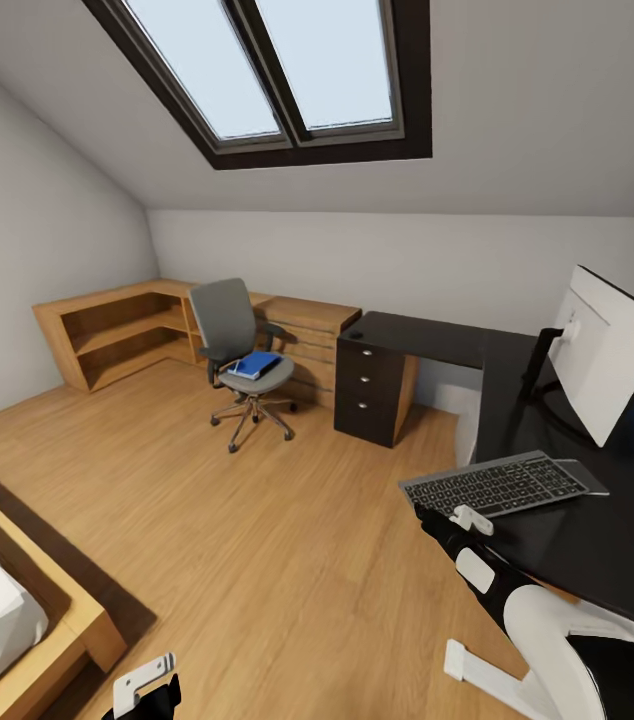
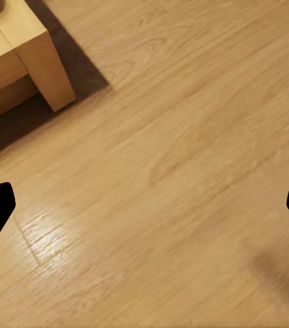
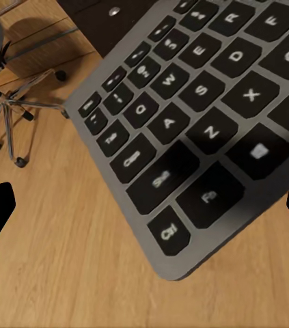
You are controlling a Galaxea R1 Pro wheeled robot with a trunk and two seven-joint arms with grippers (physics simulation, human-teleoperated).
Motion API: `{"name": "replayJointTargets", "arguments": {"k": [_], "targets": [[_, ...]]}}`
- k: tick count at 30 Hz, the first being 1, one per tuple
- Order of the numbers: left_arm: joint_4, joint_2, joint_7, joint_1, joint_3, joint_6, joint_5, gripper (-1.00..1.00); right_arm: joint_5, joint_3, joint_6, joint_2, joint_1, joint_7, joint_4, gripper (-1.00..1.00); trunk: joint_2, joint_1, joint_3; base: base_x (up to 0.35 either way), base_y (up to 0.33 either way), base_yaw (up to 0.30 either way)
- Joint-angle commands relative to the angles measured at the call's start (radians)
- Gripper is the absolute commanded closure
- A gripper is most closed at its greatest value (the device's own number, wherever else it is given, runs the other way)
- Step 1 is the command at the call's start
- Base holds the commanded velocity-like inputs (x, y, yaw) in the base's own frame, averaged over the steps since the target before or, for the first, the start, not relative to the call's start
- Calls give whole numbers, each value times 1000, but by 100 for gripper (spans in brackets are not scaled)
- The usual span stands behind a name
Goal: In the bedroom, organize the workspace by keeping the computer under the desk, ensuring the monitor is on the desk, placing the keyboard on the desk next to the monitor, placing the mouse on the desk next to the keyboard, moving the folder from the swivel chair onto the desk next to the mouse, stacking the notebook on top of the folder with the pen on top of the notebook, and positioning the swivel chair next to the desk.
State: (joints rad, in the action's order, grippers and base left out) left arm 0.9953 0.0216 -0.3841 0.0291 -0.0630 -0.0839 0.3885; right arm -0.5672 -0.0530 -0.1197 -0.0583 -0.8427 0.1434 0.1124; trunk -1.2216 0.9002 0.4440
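Observation:
The swivel chair stands across the room by the wooden shelving, apart from the desk, and the blue folder lies on its seat. On the black desk top stands the monitor, white back towards me. The keyboard lies in front of it, its near end hanging over the desk's edge. My right gripper is just below that end, open. In the right wrist view the keyboard is close ahead of the open right gripper, with the chair's base beyond. My left gripper hangs open over bare floor.
A bed frame fills the lower left, its corner near my left gripper. Low wooden shelving and a black drawer unit line the far wall. A flat grey square lies beside the keyboard. Open wood floor lies between me and the chair.

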Motion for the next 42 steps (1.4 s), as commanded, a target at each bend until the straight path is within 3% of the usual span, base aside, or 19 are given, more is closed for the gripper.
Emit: {"name": "replayJointTargets", "arguments": {"k": [1, 10, 32, 42], "targets": [[2, 1, -9, 0, -4, -4, 6, -100, -3, -5, -3, 0, -1, 7, -2, -100, -1, 0, 1, 20, 0, 0], [2, 1, -9, 1, -5, -5, 6, -100, -5, -7, -7, -2, -1, 9, -1, -100, -1, 0, 1, -4, -18, 0], [0, 1, -9, 0, -9, -5, 8, -100, -8, -7, -9, -6, -1, 21, 1, -100, -1, 0, 1, -117, -162, 0], [-64, 1, -9, 1, -17, -5, 5, -100, -4, -7, -93, -5, -1, 64, 1, -100, -1, 0, 1, -2, -138, 0]]}}
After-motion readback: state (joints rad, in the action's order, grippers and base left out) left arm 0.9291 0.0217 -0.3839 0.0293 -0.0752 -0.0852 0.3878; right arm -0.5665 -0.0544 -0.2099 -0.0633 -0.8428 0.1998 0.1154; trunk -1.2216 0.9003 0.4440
